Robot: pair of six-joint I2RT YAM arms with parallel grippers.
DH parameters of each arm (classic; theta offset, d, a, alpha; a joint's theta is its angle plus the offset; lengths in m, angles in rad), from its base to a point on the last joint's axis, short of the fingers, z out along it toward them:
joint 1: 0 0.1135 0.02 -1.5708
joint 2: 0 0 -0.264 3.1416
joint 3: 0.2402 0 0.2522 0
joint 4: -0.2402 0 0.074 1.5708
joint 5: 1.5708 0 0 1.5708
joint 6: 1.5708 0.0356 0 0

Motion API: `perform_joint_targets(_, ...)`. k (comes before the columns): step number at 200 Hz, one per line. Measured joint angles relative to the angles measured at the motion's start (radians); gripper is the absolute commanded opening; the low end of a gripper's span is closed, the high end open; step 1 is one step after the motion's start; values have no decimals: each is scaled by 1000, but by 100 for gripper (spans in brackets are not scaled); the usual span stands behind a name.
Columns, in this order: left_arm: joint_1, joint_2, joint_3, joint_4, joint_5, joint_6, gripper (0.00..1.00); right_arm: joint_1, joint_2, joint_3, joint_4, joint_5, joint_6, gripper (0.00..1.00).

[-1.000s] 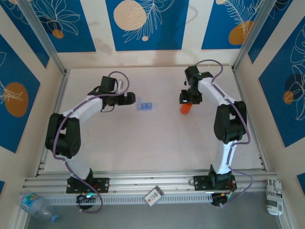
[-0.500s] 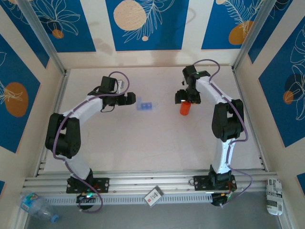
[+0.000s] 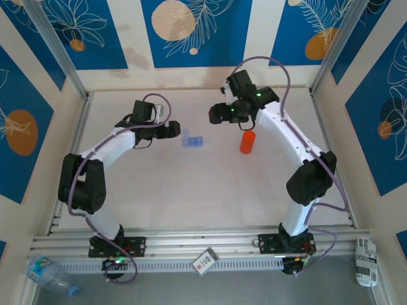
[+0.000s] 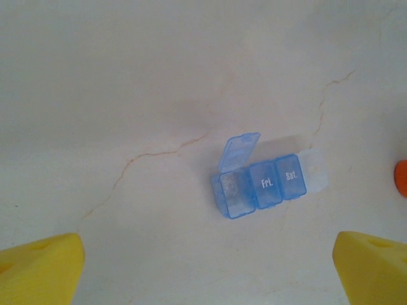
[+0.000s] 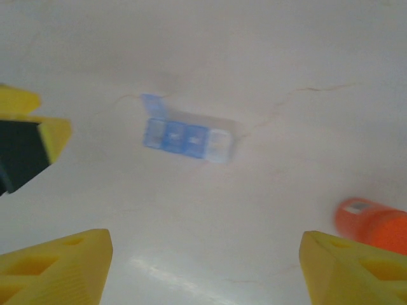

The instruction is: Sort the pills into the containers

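The containers [image 3: 194, 140] are a pale-blue strip lying mid-table. Seen from the left wrist, the containers [image 4: 267, 184] have the left lid flipped up and lids marked "Fri." and "Sat." shut. My left gripper [image 3: 177, 131] hovers open just left of the strip; in its own view the left gripper [image 4: 206, 273] has nothing between its yellow fingers. My right gripper [image 3: 216, 114] is open, above and right of the strip; the right gripper [image 5: 203, 267] sees the containers [image 5: 184, 138] ahead. I cannot make out any pills.
An orange bottle [image 3: 247, 142] stands upright right of the strip, apart from both grippers; the bottle [image 5: 375, 225] is at the right edge of the right wrist view. Side walls enclose the table. A water bottle [image 3: 48, 274] lies beyond the front rail.
My right gripper has left the orange bottle and swung left and back toward the containers. The bottle stays standing on the table. The left arm has barely moved.
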Motion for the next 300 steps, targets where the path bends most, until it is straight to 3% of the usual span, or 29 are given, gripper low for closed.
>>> perform_joint_targets(27, 15, -32, -2, 5, -8, -26, 100, 58, 105, 23, 38, -19, 37, 75)
perform_joint_targets(60, 37, -46, -18, 18, -9, -48, 100, 50, 281, 76, 68, -24, 82, 66)
perform_joint_targets(114, 40, -41, -25, 14, -6, -56, 100, 12, 548, 333, 56, -30, 108, 49)
perform_joint_targets(149, 40, -17, -25, 14, -5, -56, 100, -8, 662, 462, 44, -26, 111, 45)
perform_joint_targets(198, 40, 14, -25, 14, 2, -56, 100, -16, 743, 497, 39, -30, 88, 45)
perform_joint_targets(300, 40, 21, -27, 18, 14, -60, 100, 37, 747, 435, 61, -18, -3, 44)
